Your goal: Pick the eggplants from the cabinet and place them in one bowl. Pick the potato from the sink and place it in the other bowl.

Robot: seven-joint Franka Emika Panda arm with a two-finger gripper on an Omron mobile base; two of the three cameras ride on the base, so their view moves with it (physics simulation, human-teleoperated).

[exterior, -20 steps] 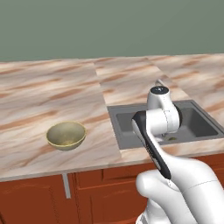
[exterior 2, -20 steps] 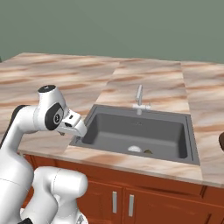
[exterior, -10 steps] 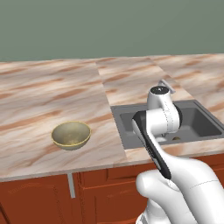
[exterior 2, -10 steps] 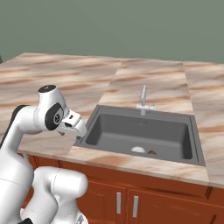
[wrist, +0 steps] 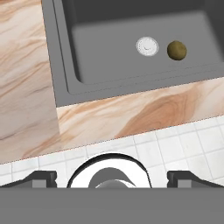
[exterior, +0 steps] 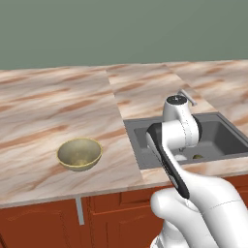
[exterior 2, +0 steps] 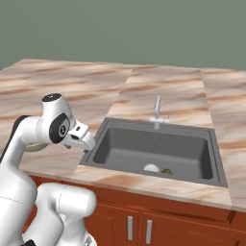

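In the hand view the claw (wrist: 112, 179) sits at the bottom of the frame with its two dark fingertips (wrist: 41, 178) set far apart near the left and right edges, wide open and holding nothing. Below it lie pale floor tiles (wrist: 175, 148), then the front strip of the marble desk (wrist: 131, 113), then the dark grey sink (wrist: 65, 52) filling the upper part of the frame. On the sink floor, in the upper right of that frame, the small olive-brown potato (wrist: 176, 50) lies just beside a white round drain (wrist: 147, 46), the two close but apart. In the right base view the potato (exterior 2: 166, 171) and the drain (exterior 2: 151, 168) sit near the front wall of the basin, a little right of frame centre, with the slim silver faucet (exterior 2: 157, 109) standing behind the basin's far rim. The arm's hand hangs over the desk edge at the sink's left front corner. In the left base view the olive-tan other bowl (exterior: 79, 154) rests upright on the desk in the left half of the frame, well apart from the sink (exterior: 227, 138) at right.
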